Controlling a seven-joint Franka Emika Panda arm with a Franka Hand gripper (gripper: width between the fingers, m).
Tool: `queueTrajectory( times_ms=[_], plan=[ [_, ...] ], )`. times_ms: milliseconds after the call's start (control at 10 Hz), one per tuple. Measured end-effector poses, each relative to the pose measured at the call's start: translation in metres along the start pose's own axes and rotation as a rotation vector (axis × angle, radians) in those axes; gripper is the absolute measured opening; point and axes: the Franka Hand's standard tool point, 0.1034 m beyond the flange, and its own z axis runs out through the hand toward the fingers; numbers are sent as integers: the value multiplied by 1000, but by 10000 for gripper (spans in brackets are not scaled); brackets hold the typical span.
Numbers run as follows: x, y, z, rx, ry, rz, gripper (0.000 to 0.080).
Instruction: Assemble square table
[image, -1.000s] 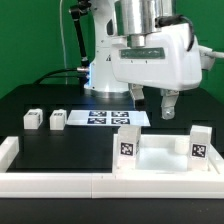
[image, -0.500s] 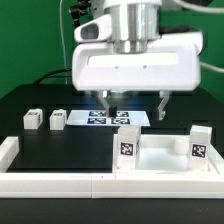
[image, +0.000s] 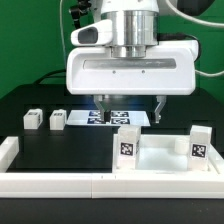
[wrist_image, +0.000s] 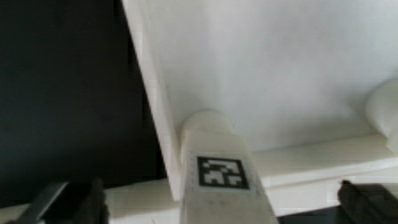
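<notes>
The white square tabletop (image: 160, 157) lies by the front rail at the exterior view's right, with two tagged white legs standing up from it, one on its left (image: 128, 142) and one on its right (image: 198, 146). Two loose tagged legs (image: 33, 119) (image: 58, 120) lie on the black table at the left. My gripper (image: 131, 104) hangs open just behind and above the tabletop's left leg. In the wrist view the gripper (wrist_image: 222, 205) straddles a tagged leg (wrist_image: 219, 165) over the white tabletop (wrist_image: 267, 70), with its fingers (wrist_image: 68, 203) wide apart and clear of the leg.
The marker board (image: 92, 118) lies flat behind the tabletop, partly under my hand. A long white border rail (image: 55, 181) runs along the table's front edge, with a raised end at the left (image: 8, 150).
My hand has turned square to the exterior camera, shifted to that view's left and come down a little, so its fingers now hang over the tabletop's left leg.
</notes>
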Motion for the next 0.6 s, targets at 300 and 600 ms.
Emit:
queueTrajectory(
  times_ms=[300, 600],
  plan=[
    [-28, 32, 54, -20, -77, -51, 649],
    [-36, 31, 74, -20, -68, -58, 649]
  ],
)
